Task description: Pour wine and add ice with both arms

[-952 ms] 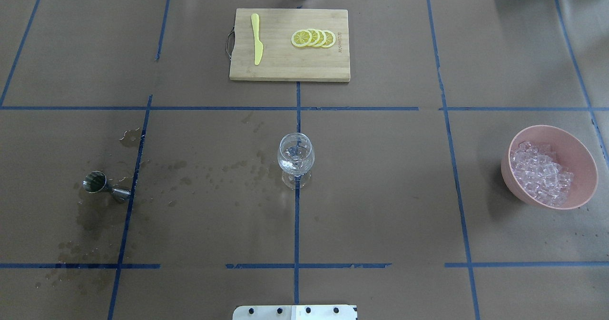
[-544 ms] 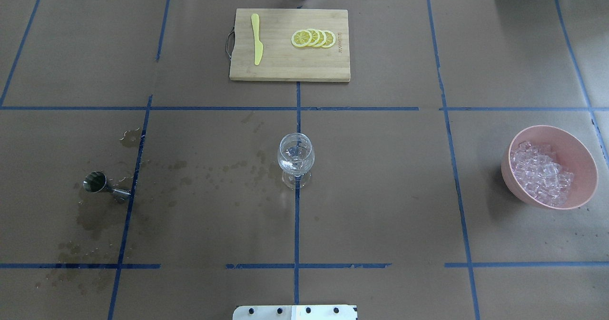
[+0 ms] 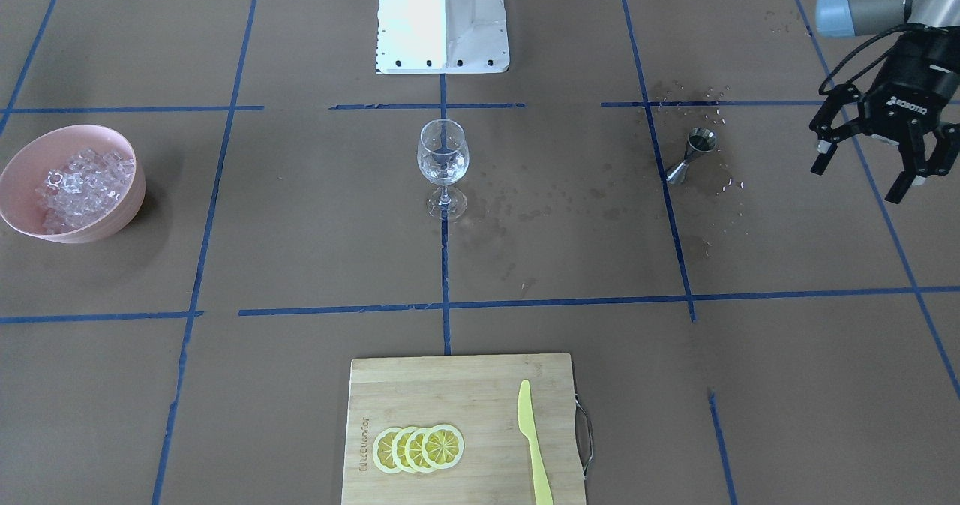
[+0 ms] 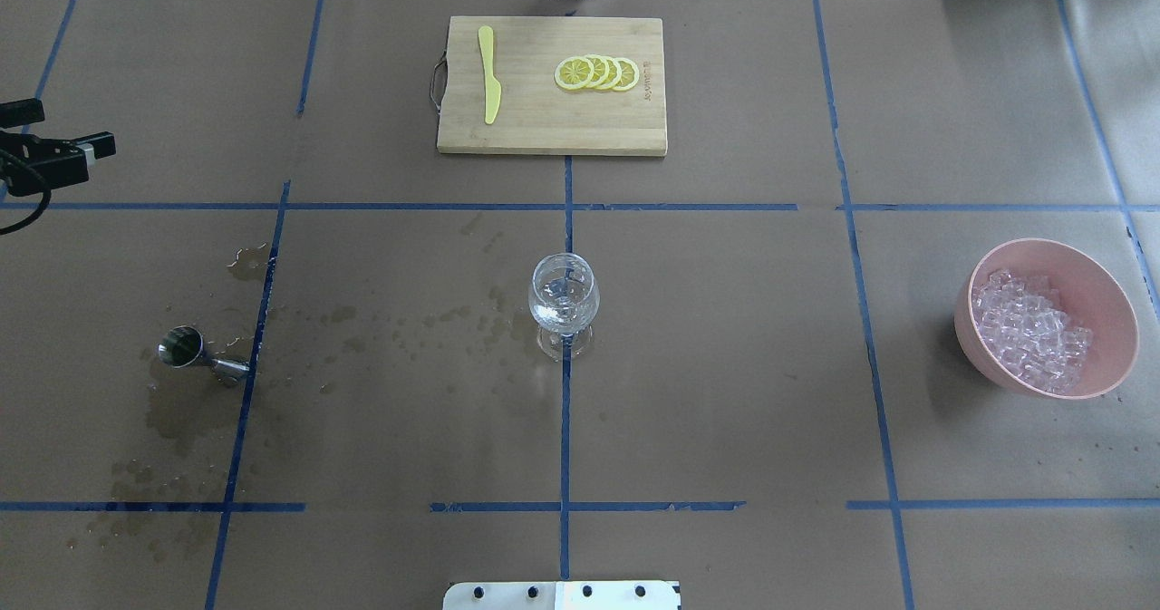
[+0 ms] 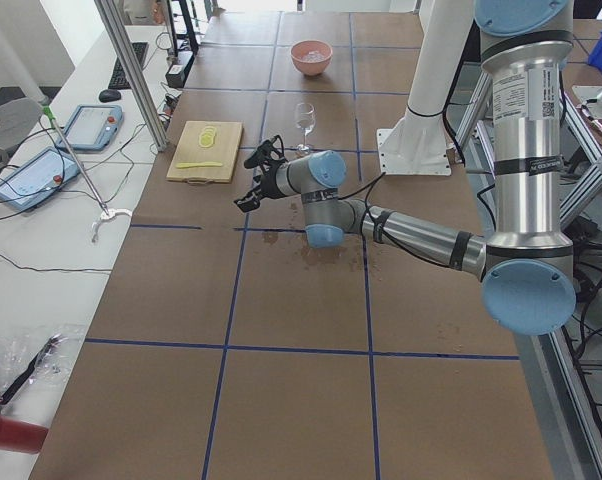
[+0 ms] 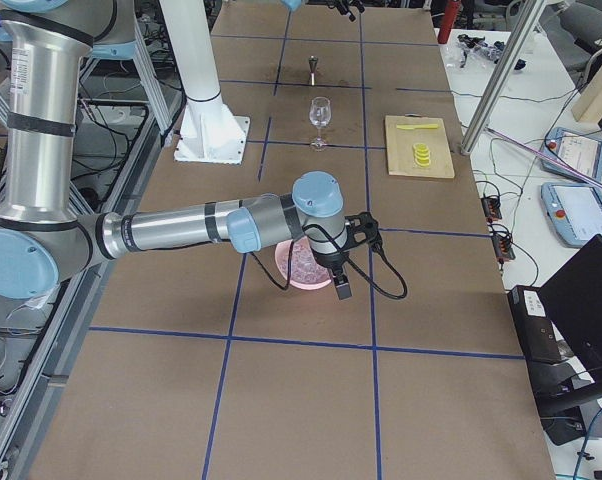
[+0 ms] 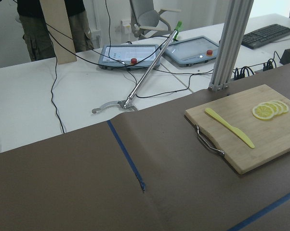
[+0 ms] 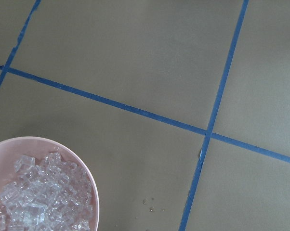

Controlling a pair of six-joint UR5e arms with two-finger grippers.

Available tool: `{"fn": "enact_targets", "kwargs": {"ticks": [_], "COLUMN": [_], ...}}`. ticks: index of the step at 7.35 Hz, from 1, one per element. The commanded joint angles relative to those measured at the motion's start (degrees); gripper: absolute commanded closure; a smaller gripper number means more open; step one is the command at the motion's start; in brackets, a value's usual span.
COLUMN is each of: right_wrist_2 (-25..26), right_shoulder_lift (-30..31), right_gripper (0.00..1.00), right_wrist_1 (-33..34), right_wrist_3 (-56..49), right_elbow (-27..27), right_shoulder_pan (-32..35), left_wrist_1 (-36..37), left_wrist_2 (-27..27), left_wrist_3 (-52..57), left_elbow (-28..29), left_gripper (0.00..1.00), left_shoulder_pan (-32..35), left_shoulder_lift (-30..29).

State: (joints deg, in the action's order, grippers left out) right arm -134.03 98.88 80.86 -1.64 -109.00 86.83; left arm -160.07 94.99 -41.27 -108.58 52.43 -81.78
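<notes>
I see brown paper [image 4: 725,365] crossed by a blue tape grid [image 4: 565,429], a pink bowl [image 4: 1104,291] of whitish-clear ice [image 4: 1029,334] at right, yellow lemon slices [image 4: 598,73] at top.

The left arm [image 5: 421,235] reaches low across the middle of the left-side view. Its left gripper [image 3: 857,178] hangs at the right edge of the front-facing frame, tilted, fingers spread wide. The right arm [image 6: 171,230] stretches level across the centre of the right-side view — the right gripper [image 6: 341,272] points down, its spread unclear.
</notes>
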Motion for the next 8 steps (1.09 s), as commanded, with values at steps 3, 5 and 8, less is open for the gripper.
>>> {"fn": "enact_targets", "kwargs": {"ticks": [3,5,8], "right_wrist_2": [0.2,0.2,0.2], "right_shoulder_lift": [0.5,1.0,1.5], "right_gripper": [0.00,0.00,0.00], "right_wrist_1": [0.0,-0.4,-0.5], "right_wrist_3": [-0.2,-0.2,-0.2], "right_elbow": [-0.2,-0.2,-0.2], "right_shoulder_pan": [0.0,0.1,0.1], "left_wrist_1": [-6.5,-6.5,-6.6], "left_wrist_2": [-35.7,-48.6,-57.5], "left_wrist_3": [-9.4,-12.8,-16.7], "left_elbow": [-0.2,1.9,5.7], "left_gripper": [0.00,0.00,0.00], "left_shoulder_pan": [-27.7,-38.0,-45.3], "left_shoulder_lift": [5.5,5.8,5.8]}}
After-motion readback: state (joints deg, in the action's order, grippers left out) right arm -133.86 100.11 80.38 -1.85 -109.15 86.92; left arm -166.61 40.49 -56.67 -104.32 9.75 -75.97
